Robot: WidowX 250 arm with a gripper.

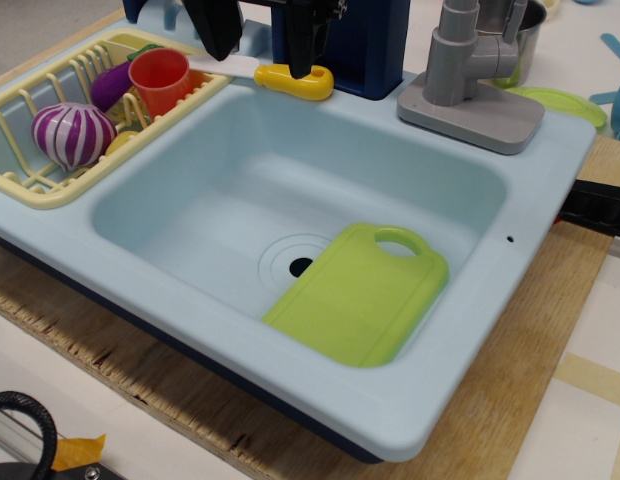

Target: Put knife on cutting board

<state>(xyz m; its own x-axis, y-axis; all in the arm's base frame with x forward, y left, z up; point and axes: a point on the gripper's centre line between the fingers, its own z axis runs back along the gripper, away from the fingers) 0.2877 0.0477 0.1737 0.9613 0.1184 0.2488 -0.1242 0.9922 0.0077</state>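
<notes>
The gripper [262, 45] hangs at the sink's [550, 220] back rim, its dark fingers [306, 40] spread along the knife [293, 80]; contact seems likely but is unclear. The lime-green cutting board [355, 297] lies in the basin, near the drain [301, 266].

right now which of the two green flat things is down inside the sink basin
The lime-green cutting board, rectangular with a handle hole. The paler round plate sits up behind the faucet.
</notes>
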